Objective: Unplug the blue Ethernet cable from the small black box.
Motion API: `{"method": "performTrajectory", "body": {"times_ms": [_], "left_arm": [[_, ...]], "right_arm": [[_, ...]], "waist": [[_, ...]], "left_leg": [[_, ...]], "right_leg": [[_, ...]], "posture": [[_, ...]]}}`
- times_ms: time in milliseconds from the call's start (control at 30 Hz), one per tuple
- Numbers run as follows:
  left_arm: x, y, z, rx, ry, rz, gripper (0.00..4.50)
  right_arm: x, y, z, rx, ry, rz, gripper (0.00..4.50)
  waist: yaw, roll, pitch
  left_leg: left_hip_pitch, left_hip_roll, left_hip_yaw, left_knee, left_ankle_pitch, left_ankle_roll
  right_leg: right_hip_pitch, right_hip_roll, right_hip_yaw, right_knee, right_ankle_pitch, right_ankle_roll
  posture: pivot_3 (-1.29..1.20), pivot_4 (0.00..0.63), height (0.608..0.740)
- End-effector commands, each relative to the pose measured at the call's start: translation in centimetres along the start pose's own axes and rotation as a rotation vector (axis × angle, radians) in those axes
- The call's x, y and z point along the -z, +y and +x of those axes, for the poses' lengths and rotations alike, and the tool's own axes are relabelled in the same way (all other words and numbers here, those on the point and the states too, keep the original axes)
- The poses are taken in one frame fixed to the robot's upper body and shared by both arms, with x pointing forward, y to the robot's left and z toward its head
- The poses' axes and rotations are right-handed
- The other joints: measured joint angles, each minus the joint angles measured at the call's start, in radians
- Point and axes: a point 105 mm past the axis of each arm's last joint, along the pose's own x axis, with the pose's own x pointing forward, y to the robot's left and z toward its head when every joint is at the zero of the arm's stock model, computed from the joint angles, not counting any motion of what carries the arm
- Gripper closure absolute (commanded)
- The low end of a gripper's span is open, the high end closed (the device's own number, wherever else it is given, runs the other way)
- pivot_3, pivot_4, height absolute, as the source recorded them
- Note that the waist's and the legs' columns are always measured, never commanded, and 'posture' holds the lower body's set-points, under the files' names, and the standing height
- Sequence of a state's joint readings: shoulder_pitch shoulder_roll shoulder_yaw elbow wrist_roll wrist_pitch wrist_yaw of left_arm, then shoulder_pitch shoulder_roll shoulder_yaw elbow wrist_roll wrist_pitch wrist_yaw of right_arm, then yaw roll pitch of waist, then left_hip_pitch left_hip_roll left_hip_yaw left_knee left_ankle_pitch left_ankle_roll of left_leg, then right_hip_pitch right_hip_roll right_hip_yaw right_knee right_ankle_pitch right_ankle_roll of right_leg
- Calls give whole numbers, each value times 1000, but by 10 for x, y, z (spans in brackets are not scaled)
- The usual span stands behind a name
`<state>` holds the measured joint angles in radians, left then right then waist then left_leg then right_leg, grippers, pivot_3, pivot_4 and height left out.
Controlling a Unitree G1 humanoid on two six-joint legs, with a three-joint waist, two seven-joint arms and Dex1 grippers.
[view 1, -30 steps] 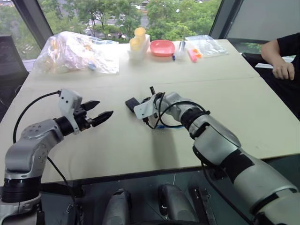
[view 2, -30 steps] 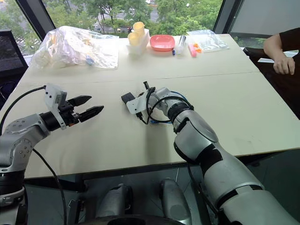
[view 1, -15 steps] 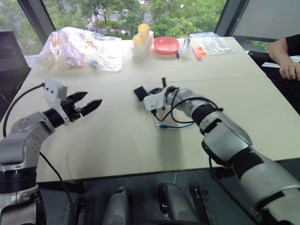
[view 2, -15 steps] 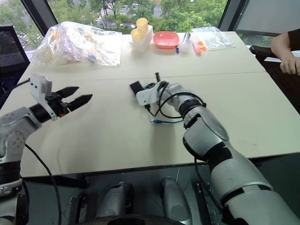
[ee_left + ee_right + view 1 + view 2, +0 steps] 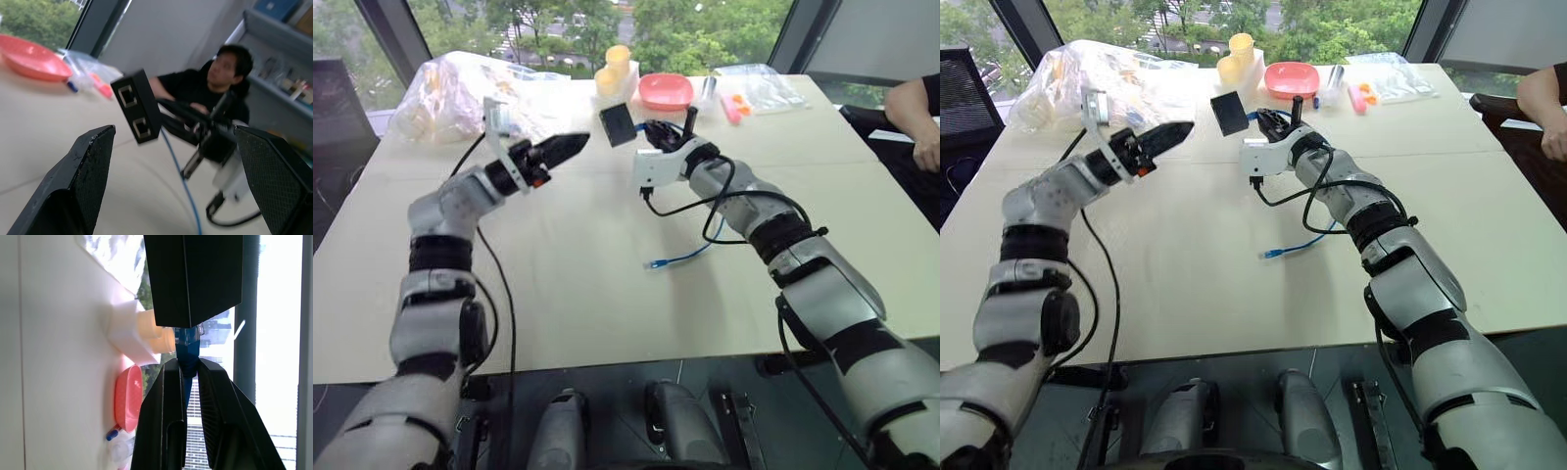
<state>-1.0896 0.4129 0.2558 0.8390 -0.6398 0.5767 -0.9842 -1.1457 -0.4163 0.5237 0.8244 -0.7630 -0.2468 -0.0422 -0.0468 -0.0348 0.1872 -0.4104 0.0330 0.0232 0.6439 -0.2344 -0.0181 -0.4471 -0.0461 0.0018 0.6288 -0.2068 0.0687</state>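
Cable (image 5: 187, 343) is thin, limp, still plugged in box (image 5: 618, 124), held over bench (image 5: 607, 294) — right fingers (image 5: 166, 396) clamped on it near plug. Box light, rigid; left fingers (image 5: 88, 166) wide apart — should take box by flat sides.

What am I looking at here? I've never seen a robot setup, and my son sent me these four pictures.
A two-armed robot stands at a table. Two pictures come from cameras on its head, two from its wrists. The right claw is shut on a blue cable, lifting the black box plugged onto it. The cable's other end lies on the table. The left claw is open, facing the box. At the far edge are a plastic bag and a pink dish. A person sits nearby.
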Motion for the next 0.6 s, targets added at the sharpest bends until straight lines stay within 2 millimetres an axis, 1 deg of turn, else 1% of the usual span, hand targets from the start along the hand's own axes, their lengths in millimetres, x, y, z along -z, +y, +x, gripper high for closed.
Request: {"method": "performTrajectory", "body": {"times_ms": [33,200,433,600], "left_arm": [[-17,-3,15,29,-78,-22,428],[-12,-7,31,44,-45,-6,428],[-11,-14,45,62,-27,17,428],[-13,-16,51,64,-37,19,428]], "right_arm": [[1,-34,-4,134,13,-4,4064],[1,-39,-9,166,33,-7,4064],[-5,-37,-15,176,32,-1,4064],[-11,-34,-17,176,24,5,4064]], "waist": [[2,0,0],[2,0,0],[4,0,0],[3,0,0]], "left_leg": [[0,0,0,0,0,0],[0,0,0,0,0,1],[-1,0,0,0,0,1],[-1,-1,0,0,0,1]], "right_leg": [[0,0,0,0,0,0],[0,0,0,0,-1,1],[0,0,0,0,-1,1],[0,0,0,0,-1,1]], "posture": [[0,150,740],[0,150,740],[0,150,740],[0,150,740]]}}
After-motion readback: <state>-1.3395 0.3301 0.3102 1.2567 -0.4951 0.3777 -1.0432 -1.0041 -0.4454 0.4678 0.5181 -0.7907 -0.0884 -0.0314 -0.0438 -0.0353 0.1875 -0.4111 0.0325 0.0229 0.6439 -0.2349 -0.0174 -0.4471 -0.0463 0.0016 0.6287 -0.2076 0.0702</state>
